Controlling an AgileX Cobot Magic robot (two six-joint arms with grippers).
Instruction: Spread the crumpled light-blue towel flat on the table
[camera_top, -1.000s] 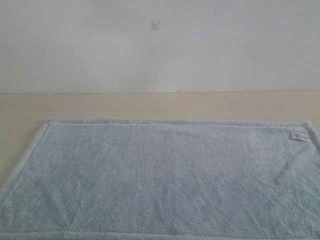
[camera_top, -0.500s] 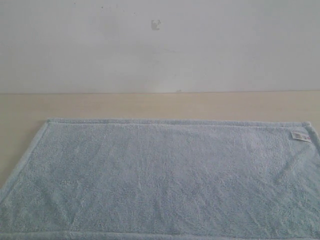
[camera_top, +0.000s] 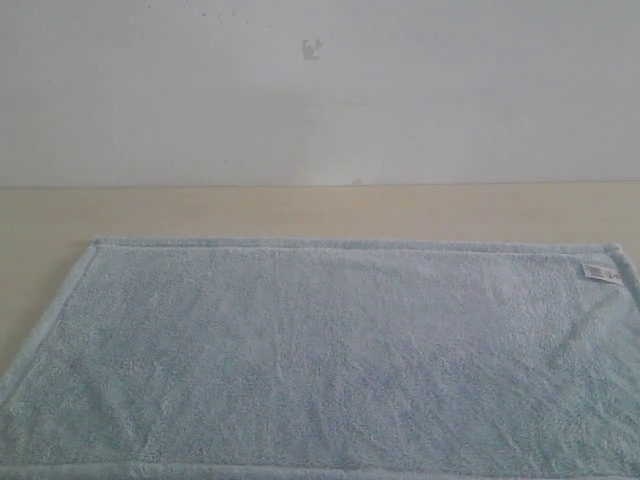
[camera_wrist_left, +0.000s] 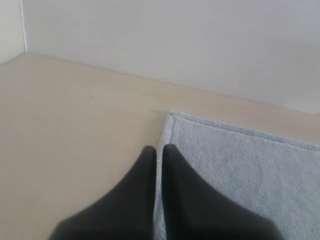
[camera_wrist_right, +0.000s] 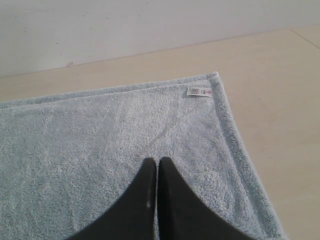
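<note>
The light-blue towel (camera_top: 330, 350) lies spread flat on the beige table (camera_top: 300, 210), its hemmed edges straight and its white tag (camera_top: 601, 271) at the far right corner. Neither gripper shows in the exterior view. In the left wrist view my left gripper (camera_wrist_left: 159, 148) hovers above the towel's (camera_wrist_left: 240, 170) side hem near a far corner, with its black jaws shut and holding nothing. In the right wrist view my right gripper (camera_wrist_right: 158, 161) hangs over the towel (camera_wrist_right: 100, 135) near the corner with the tag (camera_wrist_right: 199, 91). Its jaws are shut and empty.
A plain white wall (camera_top: 320, 90) rises behind the table's far edge. Bare tabletop (camera_wrist_left: 70, 125) stretches beyond the towel's left hem, and more bare tabletop (camera_wrist_right: 280, 100) lies past its right hem.
</note>
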